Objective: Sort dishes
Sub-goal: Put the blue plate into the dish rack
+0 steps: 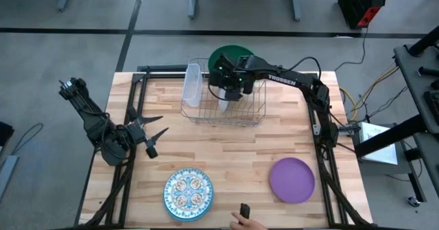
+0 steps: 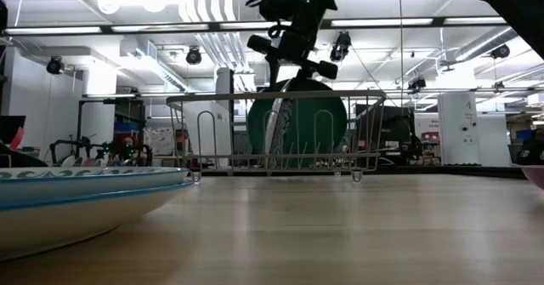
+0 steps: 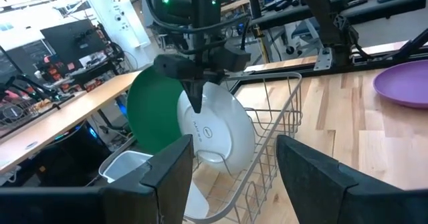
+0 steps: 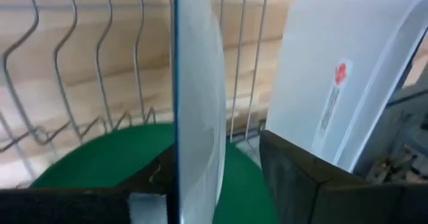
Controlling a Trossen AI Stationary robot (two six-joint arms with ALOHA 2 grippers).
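The wooden table is a pale butcher-block top with visible plank seams.

At its far centre stands the wire dish rack, an open basket of thin bent metal rods with upright tines. The tines are evidently there to hold plates on edge, which explains the vertical placement of the dishes in it.

The large dark green plate, round and glossy, stands upright at the far side of the rack.

A clear plastic tub, rectangular and smooth, stands inside the rack, at its left end.

The purple plate lies flat at near right. The blue-and-white patterned plate lies flat at near centre, face up. Both are well apart from the rack and not yet sorted.

A white-backed plate, smooth and glazed, stands on edge in the rack, just in front of the green one.

The right gripper is above the rack, open around the top rim of the white-backed plate. Seating between tines keeps the plate vertical.

The left gripper waits at the left of the table, fingers spread, holding nothing.

A person's hand shows at the near edge.
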